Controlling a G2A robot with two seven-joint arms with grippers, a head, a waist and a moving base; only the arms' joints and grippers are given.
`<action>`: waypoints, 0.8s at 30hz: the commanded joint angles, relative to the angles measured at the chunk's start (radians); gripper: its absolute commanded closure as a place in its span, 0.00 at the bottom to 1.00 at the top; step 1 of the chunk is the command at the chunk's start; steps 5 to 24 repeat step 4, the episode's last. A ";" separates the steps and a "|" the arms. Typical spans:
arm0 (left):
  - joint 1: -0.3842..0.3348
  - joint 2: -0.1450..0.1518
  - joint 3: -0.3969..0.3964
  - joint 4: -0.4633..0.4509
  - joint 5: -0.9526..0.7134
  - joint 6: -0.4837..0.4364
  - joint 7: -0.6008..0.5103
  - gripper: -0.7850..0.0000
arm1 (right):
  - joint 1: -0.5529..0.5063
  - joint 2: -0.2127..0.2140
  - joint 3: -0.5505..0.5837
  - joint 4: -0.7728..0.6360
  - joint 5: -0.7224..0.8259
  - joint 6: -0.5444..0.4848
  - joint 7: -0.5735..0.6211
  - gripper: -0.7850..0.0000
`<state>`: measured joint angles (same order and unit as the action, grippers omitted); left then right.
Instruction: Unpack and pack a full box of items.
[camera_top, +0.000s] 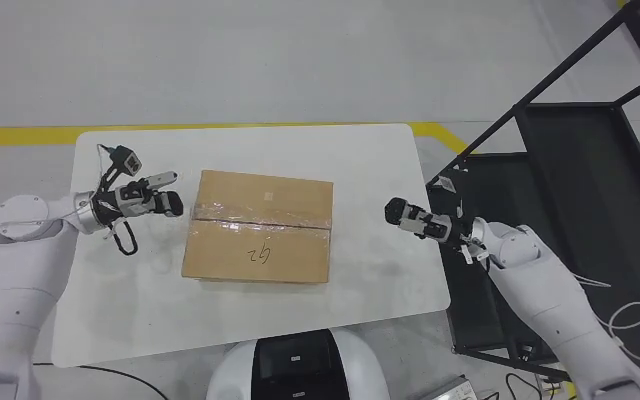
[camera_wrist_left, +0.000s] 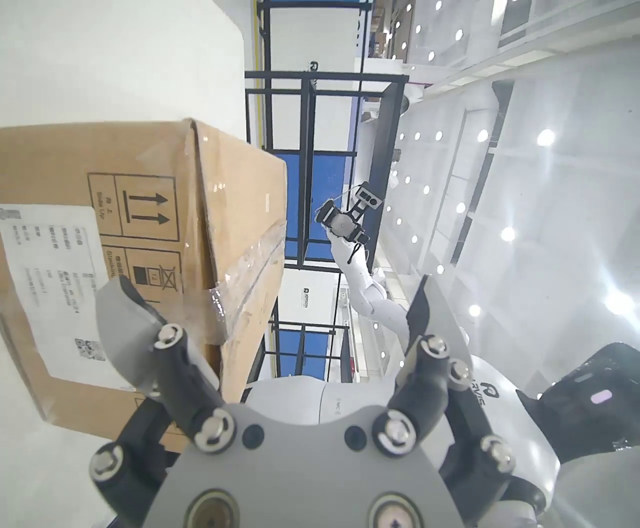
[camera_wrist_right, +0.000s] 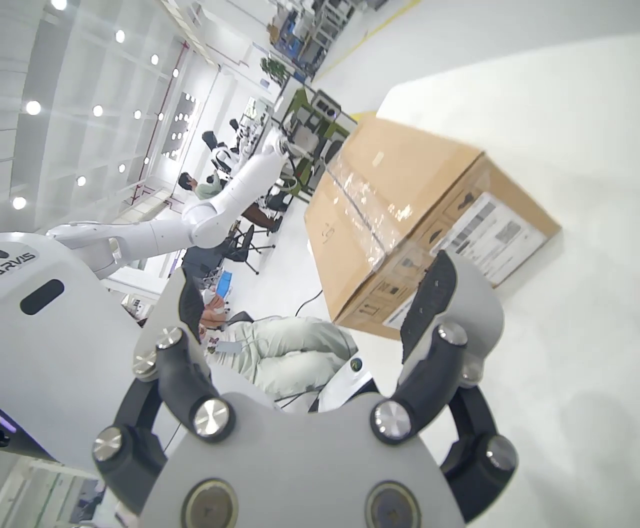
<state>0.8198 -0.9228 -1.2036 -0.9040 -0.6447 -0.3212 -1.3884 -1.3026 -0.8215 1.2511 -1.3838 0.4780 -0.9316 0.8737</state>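
Observation:
A closed cardboard box (camera_top: 260, 227), its top seam sealed with clear tape, lies in the middle of the white table (camera_top: 380, 160). My left gripper (camera_top: 170, 203) hovers just off the box's left end, open and holding nothing; the left wrist view has the box (camera_wrist_left: 150, 200) close ahead of the gripper (camera_wrist_left: 270, 320), with a white label on its end face. My right gripper (camera_top: 395, 212) sits off the box's right end, a short gap away, open and empty. In the right wrist view the box (camera_wrist_right: 400, 200) lies beyond the gripper (camera_wrist_right: 315, 300).
A black metal rack (camera_top: 560, 170) stands right beside the table's right edge, close behind my right arm. Bare table surface lies in front of and behind the box.

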 joint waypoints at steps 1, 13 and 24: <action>0.027 0.009 -0.046 -0.011 -0.033 -0.038 0.022 0.00 | 0.002 -0.005 0.003 0.008 -0.007 -0.009 -0.045 0.00; 0.074 0.018 -0.108 -0.037 -0.120 -0.060 0.043 0.00 | 0.002 -0.008 0.000 0.009 -0.006 -0.016 -0.065 0.00; 0.074 0.018 -0.108 -0.037 -0.120 -0.060 0.043 0.00 | 0.002 -0.008 0.000 0.009 -0.006 -0.016 -0.065 0.00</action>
